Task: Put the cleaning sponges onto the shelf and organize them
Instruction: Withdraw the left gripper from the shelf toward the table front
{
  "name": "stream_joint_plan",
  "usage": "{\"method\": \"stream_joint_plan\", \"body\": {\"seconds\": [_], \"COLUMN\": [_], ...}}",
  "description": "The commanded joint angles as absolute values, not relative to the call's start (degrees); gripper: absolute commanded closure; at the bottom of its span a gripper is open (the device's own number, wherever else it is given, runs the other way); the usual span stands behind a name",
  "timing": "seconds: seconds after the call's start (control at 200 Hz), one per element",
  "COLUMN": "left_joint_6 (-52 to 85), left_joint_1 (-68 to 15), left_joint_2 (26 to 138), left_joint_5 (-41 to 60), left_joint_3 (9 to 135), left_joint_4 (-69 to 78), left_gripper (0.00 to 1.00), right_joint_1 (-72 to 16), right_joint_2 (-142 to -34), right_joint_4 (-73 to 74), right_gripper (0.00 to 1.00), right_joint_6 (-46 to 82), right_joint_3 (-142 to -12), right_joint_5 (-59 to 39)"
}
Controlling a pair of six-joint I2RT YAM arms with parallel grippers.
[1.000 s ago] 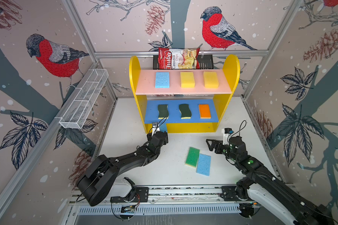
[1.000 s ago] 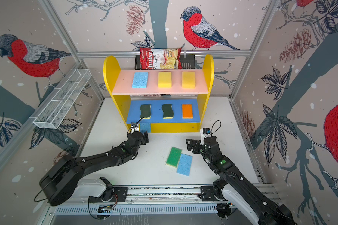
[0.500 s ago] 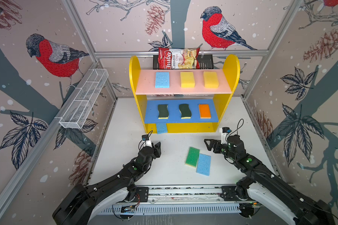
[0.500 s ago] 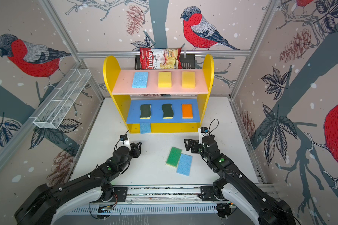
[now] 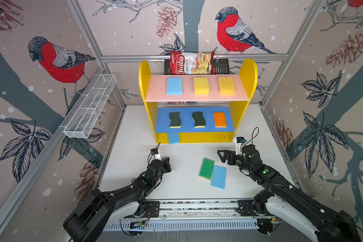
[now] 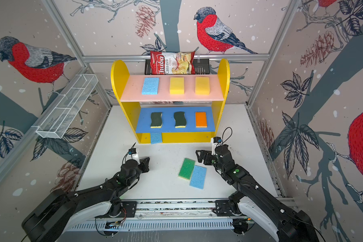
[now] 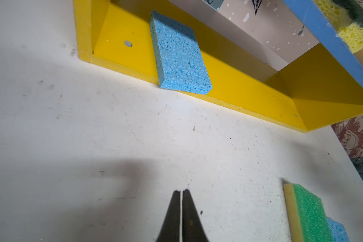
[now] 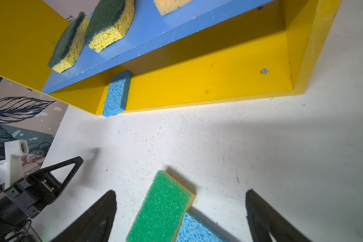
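left gripper (image 7: 181, 191) clenched, empty, over table (image 5: 187, 150). right gripper (image 5: 222, 156) released, near green sponge (image 5: 206, 168); blue sponge (image 5: 218, 177) touches it. second blue sponge (image 5: 173, 137) on shelf (image 5: 205, 137) base, left end. six more on pink board (image 5: 155, 92), blue board (image 5: 164, 123).

The shelf (image 5: 247, 83) has yellow sides, a pink top board and a blue middle board; on pink, a light blue sponge (image 5: 174, 86) and two yellow sponges (image 5: 201, 85); on blue, two dark-green wavy sponges (image 5: 175, 119), yellow-backed, and an orange sponge (image 5: 219, 119); on the white table (image 5: 187, 188), a bright green sponge (image 5: 206, 168), its backing perhaps cream, and a speckled blue sponge (image 5: 218, 177).
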State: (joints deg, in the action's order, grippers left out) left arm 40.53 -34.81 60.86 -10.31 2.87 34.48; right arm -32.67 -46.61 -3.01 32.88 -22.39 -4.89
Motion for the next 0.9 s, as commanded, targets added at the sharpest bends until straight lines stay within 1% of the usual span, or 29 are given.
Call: {"method": "stream_joint_plan", "body": {"seconds": [0.0, 0.06, 0.22, 0.495, 0.675, 0.896], "left_joint_6": [42.88, 43.07, 42.71, 44.53, 45.66, 49.59], "left_joint_1": [-34.62, -34.47, -33.57, -32.9, -31.69, -29.61], "left_joint_2": [62.86, 63.93, 68.44, 78.51, 80.99, 86.03], "left_joint_5": [-9.84, -10.85, -8.92, -7.01, -5.4, -1.83], "left_joint_3": [2.4, 2.6, 3.38, 4.1, 4.24, 2.48], "left_joint_4": [42.17, 42.29, 45.5, 55.34, 58.06, 67.0], "left_gripper": [1.0, 1.0, 1.0, 1.0, 1.0, 1.0], "right_joint_1": [-32.81, -32.78, -32.89, -33.05, -33.07, -33.06], "right_joint_2": [-46.49, -46.57, -47.13, -47.97, -47.97, -49.22], "right_joint_4": [-0.97, -0.93, 0.02, 0.09, 0.0, 0.68], "right_gripper": [0.04, 0.04, 0.04, 0.04, 0.04, 0.04], "right_joint_6": [32.7, 32.74, 32.98, 32.92, 32.49, 32.39], "right_joint_3": [-22.79, -22.76, -22.4, -22.41, -22.33, -22.37], "right_joint_5": [-4.84, -4.83, -5.27, -6.02, -5.65, -5.85]}}
